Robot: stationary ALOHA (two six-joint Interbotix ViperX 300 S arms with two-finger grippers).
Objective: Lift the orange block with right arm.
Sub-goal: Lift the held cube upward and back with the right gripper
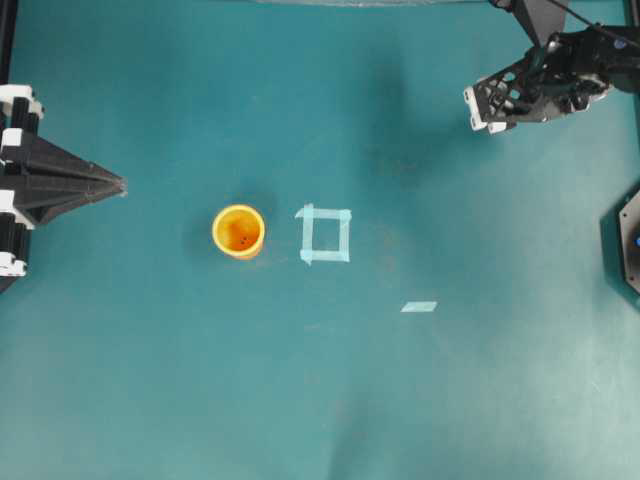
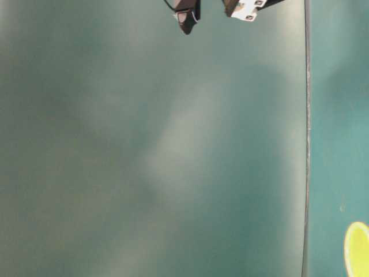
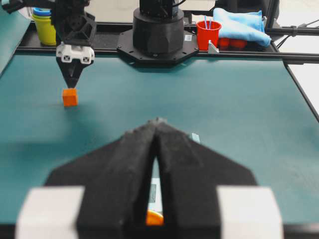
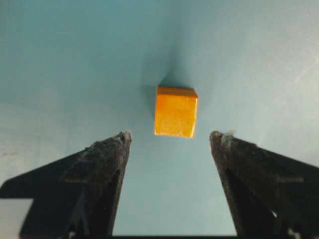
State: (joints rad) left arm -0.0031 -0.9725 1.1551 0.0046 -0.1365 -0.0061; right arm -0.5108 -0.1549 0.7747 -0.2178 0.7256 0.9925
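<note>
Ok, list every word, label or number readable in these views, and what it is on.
None can be read.
Sticker on the black arm base: too small to read.
Orange block, yellow cup, red cup, tape square: no text shows.

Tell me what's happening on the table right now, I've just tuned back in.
The right hand hangs open above the orange block, fingers either side of it and not touching. The block sits on the teal table, not lifted. In the overhead view the arm hides it. The left hand is parked shut at the table's left edge, pointing at the yellow-orange cup, which stands beside a tape square.
</note>
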